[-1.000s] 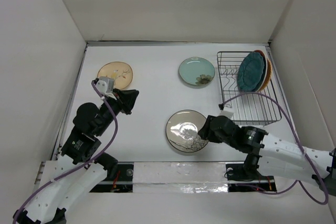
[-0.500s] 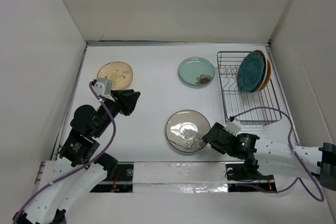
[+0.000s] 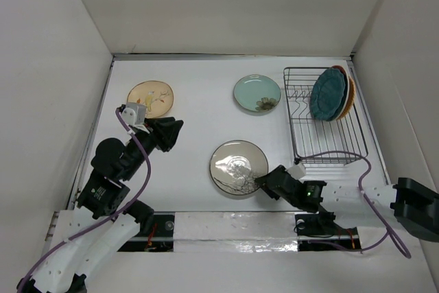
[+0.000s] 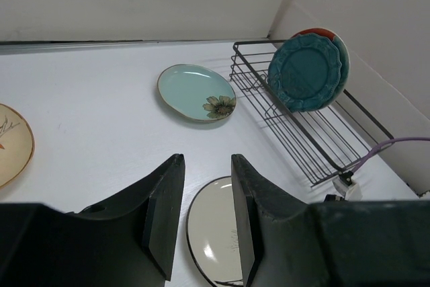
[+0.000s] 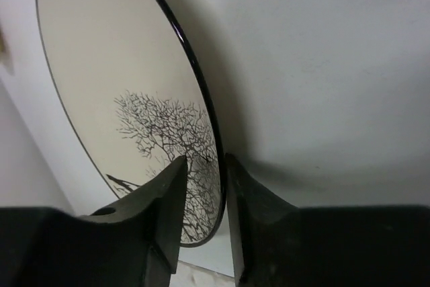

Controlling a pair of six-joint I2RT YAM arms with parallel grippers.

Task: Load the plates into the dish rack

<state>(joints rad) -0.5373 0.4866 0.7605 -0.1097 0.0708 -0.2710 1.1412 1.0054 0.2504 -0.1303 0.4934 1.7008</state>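
Right gripper had dropped lower in the top view and come in at the lower-right rim of the tree plate, lower centre of frame. The plate had slid slightly left of where it lay half a second before.

Wrist view: fingers drawn in narrow with the dark rim between them; it looked like a pinch on the rim.

Left gripper, centre left, partly open, holding nothing, hardly moved.

Dish rack, right of frame, held teal plate and orange plate upright at its far end.

Light blue plate and tan floral plate lay flat on the table, upper frame.

Judged: third plate's pickup under way; three not yet racked.
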